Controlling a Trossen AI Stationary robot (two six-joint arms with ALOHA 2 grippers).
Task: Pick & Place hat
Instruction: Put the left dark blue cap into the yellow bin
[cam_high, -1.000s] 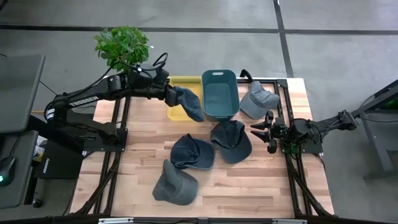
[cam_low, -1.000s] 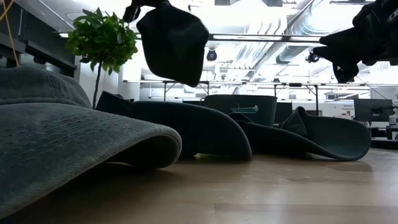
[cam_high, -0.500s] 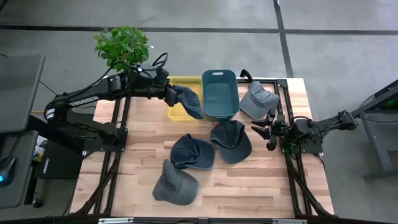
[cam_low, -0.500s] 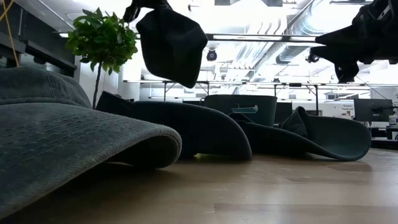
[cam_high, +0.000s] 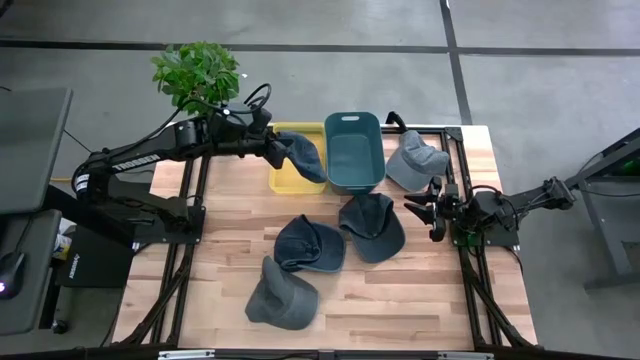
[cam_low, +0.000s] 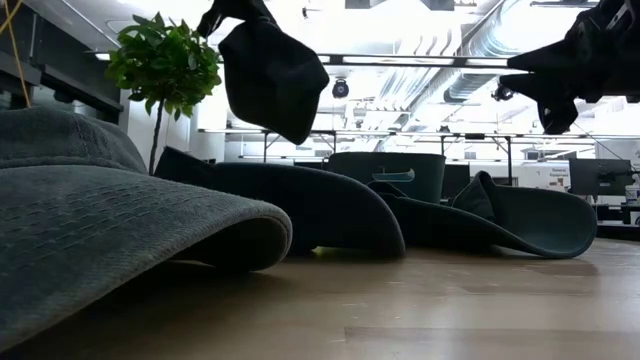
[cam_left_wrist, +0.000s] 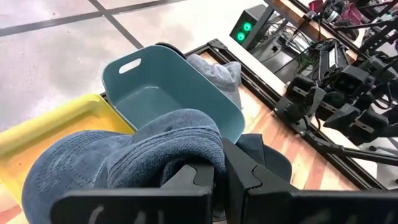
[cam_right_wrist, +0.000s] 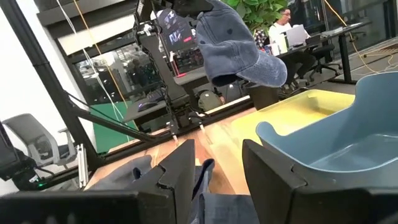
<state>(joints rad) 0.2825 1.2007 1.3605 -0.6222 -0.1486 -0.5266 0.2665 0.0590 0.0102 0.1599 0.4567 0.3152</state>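
My left gripper (cam_high: 272, 150) is shut on a blue-grey hat (cam_high: 302, 157) that hangs in the air over the yellow bin (cam_high: 285, 131). The low view shows this hat (cam_low: 270, 75) well above the table. A teal bin (cam_high: 353, 150) stands right of the yellow one. A light grey hat (cam_high: 415, 160) lies by the teal bin. Three darker hats (cam_high: 372, 225) (cam_high: 308, 243) (cam_high: 282, 295) lie mid-table. My right gripper (cam_high: 422, 208) hovers open near the right edge with nothing between its fingers (cam_right_wrist: 180, 168). My left gripper pinches a bunched fold of the hat's cloth (cam_left_wrist: 193, 155) between its two fingers (cam_left_wrist: 249, 177). The fingers reach in from the table's left, slanting a little down. The hat droops below and beyond them, slack, clear of the table and of the yellow bin.
A potted plant (cam_high: 196, 72) stands at the far left corner. Black frame rails (cam_high: 462, 170) run along the table's right side. Bare wood (cam_high: 400, 300) shows at the near right. A person sits at a desk in the room beyond, seen in the right wrist view.
My left gripper has rolled a little in place, still shut on the hat. The hat's hanging lower part has swung up and toward the far edge, so it covers less of the yellow bin's near side.
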